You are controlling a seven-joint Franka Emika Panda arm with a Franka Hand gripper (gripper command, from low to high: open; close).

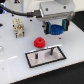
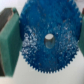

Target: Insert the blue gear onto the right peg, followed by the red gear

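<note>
My gripper (image 1: 55, 26) is shut on the blue gear (image 1: 58, 28) and holds it in the air above the table. In the wrist view the blue gear (image 2: 35, 27) fills the picture, its centre hole facing the camera, with a teal finger (image 2: 7, 42) pressed against its toothed rim on either side. The red gear (image 1: 38, 43) lies on the white table, just behind the grey base plate (image 1: 56, 55). The right peg (image 1: 50, 50) stands upright on that plate, below the held gear and nearer the camera. The plate and the red gear do not show in the wrist view.
A second dark post (image 1: 36, 56) stands at the plate's end toward the exterior view's left. A white and tan block-like object (image 1: 18, 28) sits further back on that side. The arm's white body (image 1: 50, 9) spans the top.
</note>
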